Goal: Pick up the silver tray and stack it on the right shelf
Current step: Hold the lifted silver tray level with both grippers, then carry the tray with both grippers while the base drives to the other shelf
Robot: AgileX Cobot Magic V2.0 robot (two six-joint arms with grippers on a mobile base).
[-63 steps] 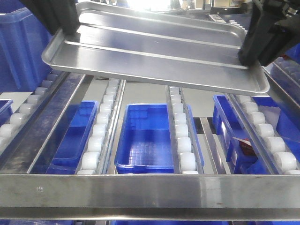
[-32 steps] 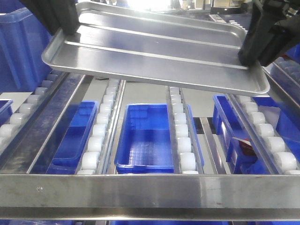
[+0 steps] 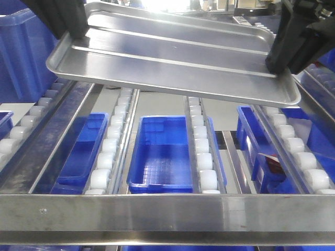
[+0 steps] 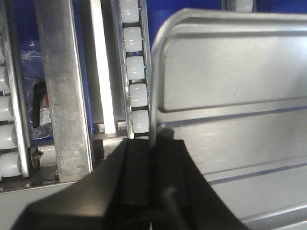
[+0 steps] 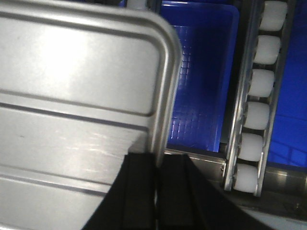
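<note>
The silver tray (image 3: 172,57), shiny with two long ridges, hangs level-ish in the air above the right shelf (image 3: 167,212), its right end a little lower. My left gripper (image 3: 73,29) is shut on the tray's left short rim, and in the left wrist view the left gripper (image 4: 152,143) pinches that rim of the tray (image 4: 230,96) between both jaws. My right gripper (image 3: 280,60) is shut on the opposite rim. In the right wrist view the right gripper (image 5: 156,160) clamps the edge of the tray (image 5: 72,96) near its rounded corner.
Rows of white rollers (image 3: 201,151) run back from the shelf's wide steel front bar. Blue crates (image 3: 162,151) sit below the roller tracks, another crate (image 3: 21,52) stands far left. A roller track (image 5: 256,115) passes just right of the right gripper.
</note>
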